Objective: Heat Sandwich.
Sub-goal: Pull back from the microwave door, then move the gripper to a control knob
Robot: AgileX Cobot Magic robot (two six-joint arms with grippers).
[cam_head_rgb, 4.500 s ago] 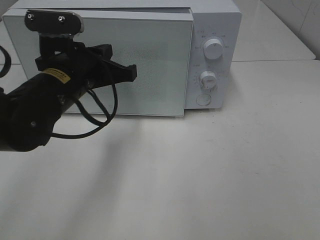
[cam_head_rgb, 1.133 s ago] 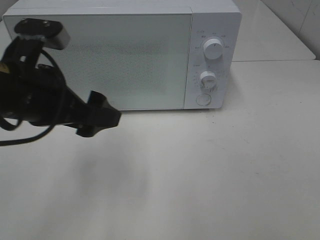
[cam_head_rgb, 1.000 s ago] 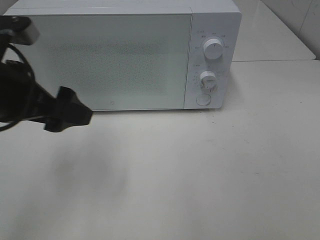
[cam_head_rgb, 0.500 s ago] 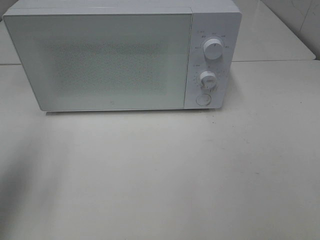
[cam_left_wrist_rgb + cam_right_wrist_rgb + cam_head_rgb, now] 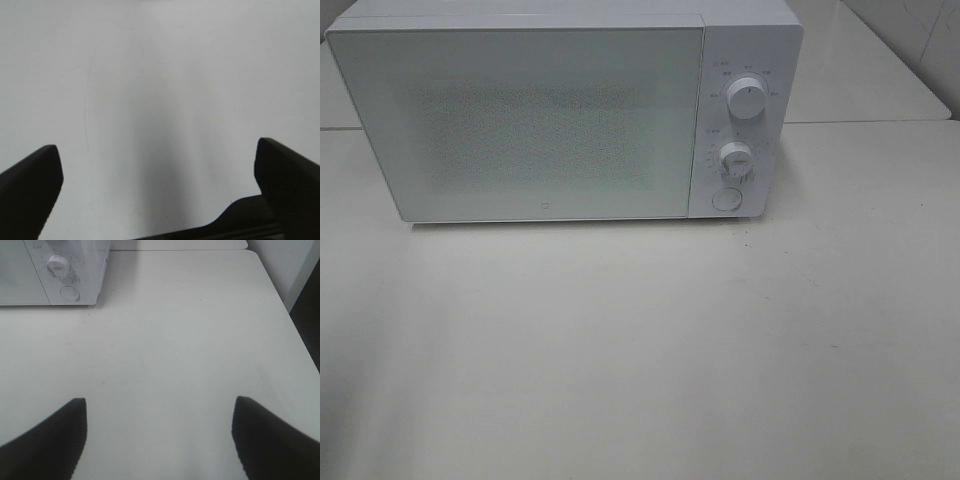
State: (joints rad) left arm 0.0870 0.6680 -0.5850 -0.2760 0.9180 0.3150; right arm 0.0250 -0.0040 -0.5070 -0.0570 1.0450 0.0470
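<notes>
The sandwich is out of view in every frame. A white microwave (image 5: 560,110) stands at the back of the table with its door (image 5: 530,125) shut flush. Neither arm shows in the exterior view. My left gripper (image 5: 157,152) is open over bare table, nothing between its dark fingers (image 5: 30,175). My right gripper (image 5: 160,405) is also open and holds nothing, well apart from the microwave's control corner (image 5: 65,270) across the table.
The microwave's panel carries two white knobs, upper (image 5: 747,100) and lower (image 5: 735,160), and a round button (image 5: 725,199). The pale table (image 5: 650,340) runs in front. Its right edge (image 5: 295,325) drops to a dark gap.
The microwave door, slightly ajar with my left gripper at it, is now shut. My left arm has drawn back to the left and left the exterior view.
</notes>
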